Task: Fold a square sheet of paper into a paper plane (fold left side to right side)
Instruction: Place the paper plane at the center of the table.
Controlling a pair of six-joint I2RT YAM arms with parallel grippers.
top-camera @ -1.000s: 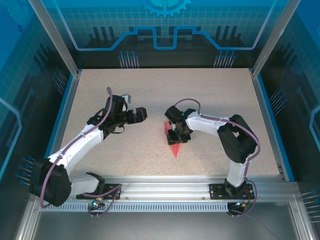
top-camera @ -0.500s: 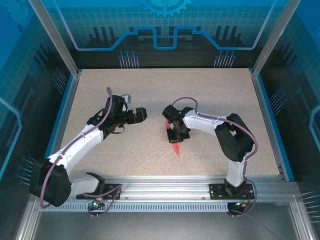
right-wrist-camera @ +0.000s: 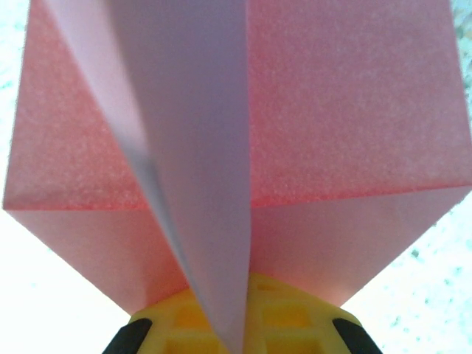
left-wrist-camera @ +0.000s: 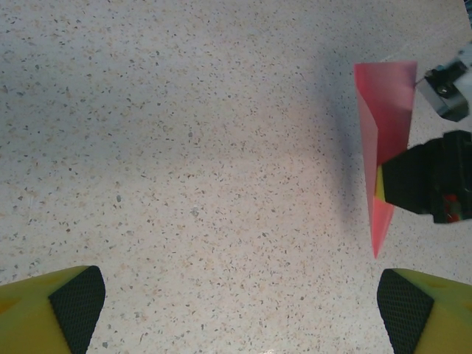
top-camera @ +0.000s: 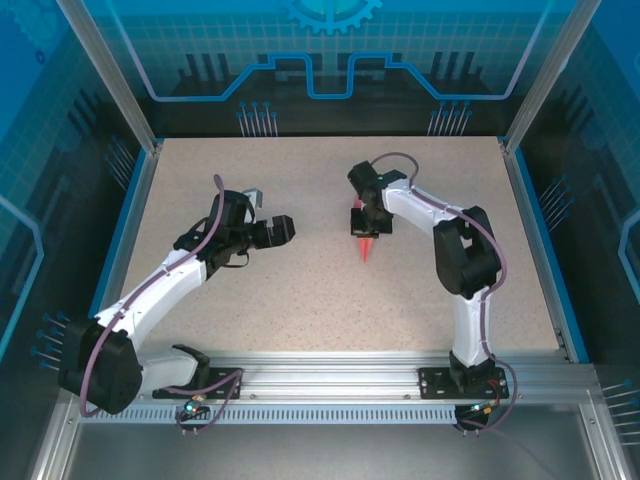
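Observation:
The square sheet of paper stands folded into a slim pink-red paper plane (top-camera: pixel 366 246), its sharp tip pointing toward the near edge. My right gripper (top-camera: pixel 366 218) is shut on its middle, right of the table's centre. In the right wrist view the paper plane (right-wrist-camera: pixel 346 110) spreads out just above my yellow fingers (right-wrist-camera: pixel 295 313), its centre fold pinched between them. My left gripper (top-camera: pixel 286 228) hovers open to the left of the plane, with nothing between its pads (left-wrist-camera: pixel 77 302). From the left wrist, the paper plane (left-wrist-camera: pixel 383 125) hangs at the right, casting a shadow on the table.
The speckled tabletop (top-camera: pixel 250 310) is bounded by blue rails at the left (top-camera: pixel 125 230) and right (top-camera: pixel 540 240). A metal rail (top-camera: pixel 330 375) carrying both arm bases runs along the near edge.
My right gripper has shut on the paper plane and carried it away from the near edge, up and slightly right. The left arm has not moved.

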